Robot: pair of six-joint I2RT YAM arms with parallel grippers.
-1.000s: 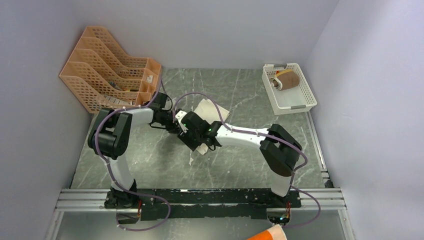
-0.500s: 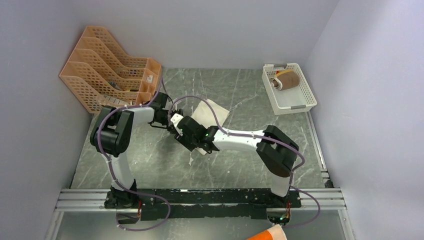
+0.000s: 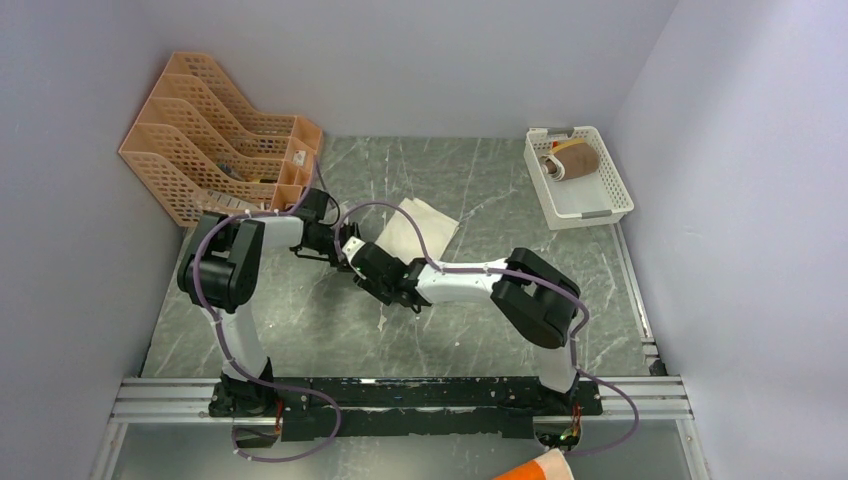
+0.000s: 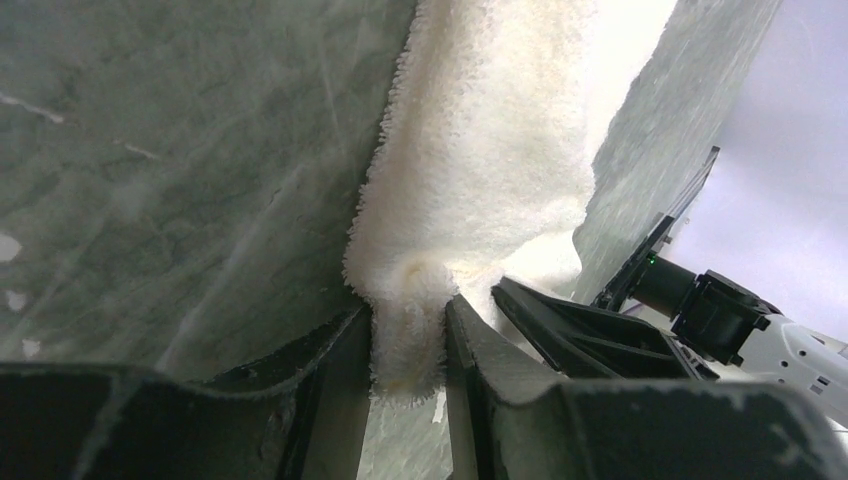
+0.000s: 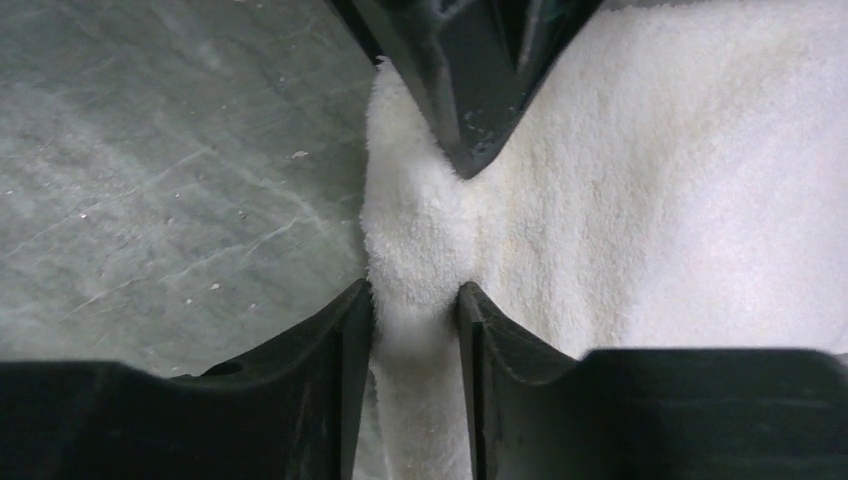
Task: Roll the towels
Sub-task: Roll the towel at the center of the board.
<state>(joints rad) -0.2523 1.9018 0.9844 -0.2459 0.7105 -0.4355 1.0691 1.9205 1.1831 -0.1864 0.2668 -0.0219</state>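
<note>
edge: left gripper (image 4: 408,340) and right gripper (image 5: 415,320) both pinch the left hem of cream towel (image 3: 425,220) | room: bare table (image 3: 300,320) lies left and near | change: both grippers closed further

The cream-white fluffy cloth towel (image 3: 425,222), near the centre of the desk, is plain, with a faint yellowish tinge in its pile. The grey-green stone-look desk (image 3: 480,180) is streaked with pale veins and specks. At 10 o'clock, the orange-tan plastic file rack (image 3: 215,135) has a grid of holes. At 2 o'clock, the white perforated plastic basket (image 3: 617,180) contains a brown-tan cloth towel (image 3: 580,158). The left tool (image 4: 408,320) and right tool (image 5: 415,295) are matte black. Both white arms (image 3: 470,283) have black joints and purple cables (image 3: 400,207). The walls (image 3: 420,60) are pale lavender-grey.
</note>
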